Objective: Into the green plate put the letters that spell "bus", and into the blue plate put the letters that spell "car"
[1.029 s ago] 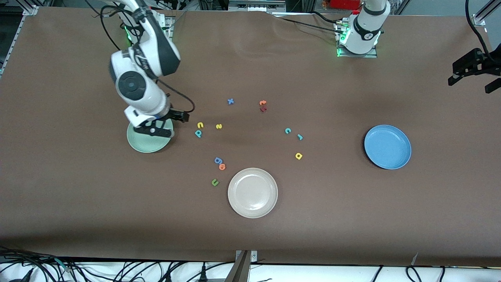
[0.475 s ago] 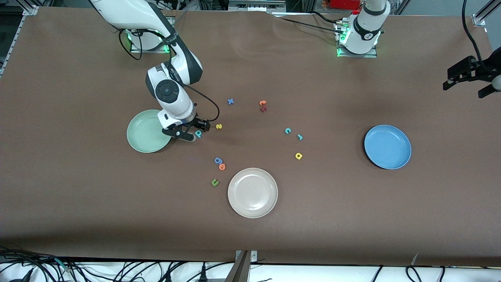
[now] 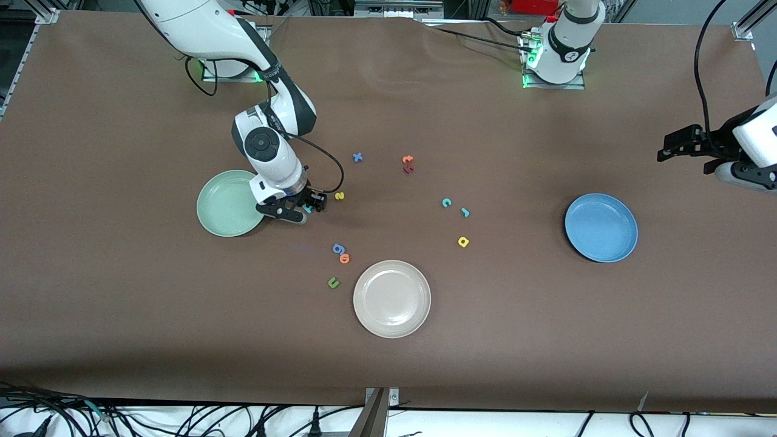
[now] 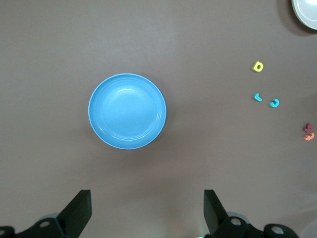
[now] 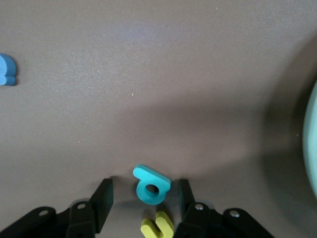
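The teal "b" [image 5: 151, 186] lies flat on the table between the fingers of my right gripper [image 5: 145, 184], which is open with a gap on each side. The yellow "u" [image 5: 158, 225] lies right beside it, under the hand. In the front view the right gripper [image 3: 306, 208] is low beside the green plate [image 3: 221, 209]. The yellow "s" [image 3: 339, 195] is close by. The teal "c" [image 3: 447, 203], teal "r" [image 3: 465, 212] and yellow "a" [image 3: 463, 241] lie mid-table. My left gripper [image 3: 689, 156] hangs open above the table near the blue plate [image 3: 601, 227].
A beige plate [image 3: 391, 298] sits nearer the camera, with a blue "g" [image 3: 338, 248], orange "o" [image 3: 345, 258] and dark green "u" [image 3: 333, 282] beside it. A blue "x" [image 3: 357, 157], orange "t" [image 3: 407, 159] and a dark red letter [image 3: 408, 169] lie farther back.
My right arm swung from over the green plate to the teal "b", came down, and its jaws narrowed around the letter. My left gripper drifted toward the table's middle.
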`<move>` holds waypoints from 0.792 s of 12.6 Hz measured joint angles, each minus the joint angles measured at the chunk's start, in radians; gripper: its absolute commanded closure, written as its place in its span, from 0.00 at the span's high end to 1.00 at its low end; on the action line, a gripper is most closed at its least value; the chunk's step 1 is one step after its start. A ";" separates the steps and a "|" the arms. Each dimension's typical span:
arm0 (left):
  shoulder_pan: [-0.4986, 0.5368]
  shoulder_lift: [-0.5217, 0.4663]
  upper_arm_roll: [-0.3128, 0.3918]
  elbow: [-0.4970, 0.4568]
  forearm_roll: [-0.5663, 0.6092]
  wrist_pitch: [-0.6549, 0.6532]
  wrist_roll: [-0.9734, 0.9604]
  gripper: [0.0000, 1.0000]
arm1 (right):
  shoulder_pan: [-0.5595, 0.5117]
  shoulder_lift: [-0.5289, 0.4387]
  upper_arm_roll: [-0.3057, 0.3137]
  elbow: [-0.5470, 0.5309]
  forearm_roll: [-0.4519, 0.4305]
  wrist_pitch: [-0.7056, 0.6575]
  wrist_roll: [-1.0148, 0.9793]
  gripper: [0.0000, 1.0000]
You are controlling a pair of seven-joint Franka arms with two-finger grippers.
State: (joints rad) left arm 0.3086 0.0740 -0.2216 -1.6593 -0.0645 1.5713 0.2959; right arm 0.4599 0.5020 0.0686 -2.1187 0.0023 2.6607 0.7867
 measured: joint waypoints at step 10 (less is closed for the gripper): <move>-0.133 0.057 -0.005 -0.141 0.000 0.216 -0.005 0.97 | 0.000 -0.032 -0.063 0.079 -0.003 -0.146 -0.127 0.13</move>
State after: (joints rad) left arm 0.1755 0.1307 -0.2263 -1.8000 -0.0645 1.7876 0.2913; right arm 0.4601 0.4701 0.0052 -2.0397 -0.0008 2.5144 0.6595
